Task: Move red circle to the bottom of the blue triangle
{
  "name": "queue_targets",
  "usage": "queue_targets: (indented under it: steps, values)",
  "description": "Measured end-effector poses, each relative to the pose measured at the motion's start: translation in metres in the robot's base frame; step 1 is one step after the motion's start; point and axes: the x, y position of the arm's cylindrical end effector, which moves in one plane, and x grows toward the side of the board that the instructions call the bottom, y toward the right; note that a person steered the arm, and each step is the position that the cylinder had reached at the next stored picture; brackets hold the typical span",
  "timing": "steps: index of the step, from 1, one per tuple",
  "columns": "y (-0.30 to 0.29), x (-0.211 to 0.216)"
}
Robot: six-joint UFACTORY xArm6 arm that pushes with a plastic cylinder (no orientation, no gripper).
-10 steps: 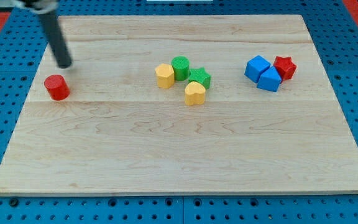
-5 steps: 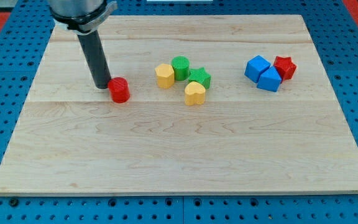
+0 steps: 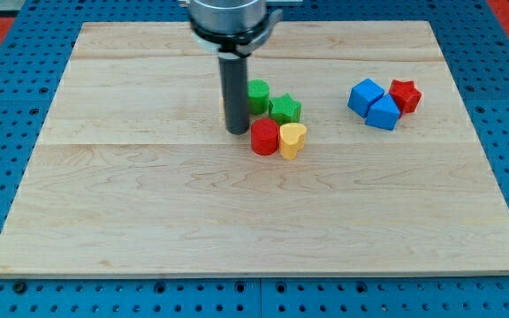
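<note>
Standing on the wooden board (image 3: 104,221), my tip (image 3: 237,132) touched the red circle (image 3: 264,138) from the view's left, gripping nothing. That circle pressed against a yellow heart (image 3: 293,140), well left of the blue triangle (image 3: 383,114), blue cube (image 3: 365,94) and red star (image 3: 405,94).

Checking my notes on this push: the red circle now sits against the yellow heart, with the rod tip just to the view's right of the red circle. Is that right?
Not quite. In the camera view my tip is just to the view's left of the red circle, not its right. The rest holds: the red circle sits against the yellow heart.
</note>
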Motion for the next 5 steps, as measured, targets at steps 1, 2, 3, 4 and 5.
queue_targets:
  steps: [1,2,3,4,5]
  values:
    - [0.036,0.006]
    - [0.038,0.028]
    - [0.039,0.06]
    - [0.081,0.063]
    - [0.126,0.061]
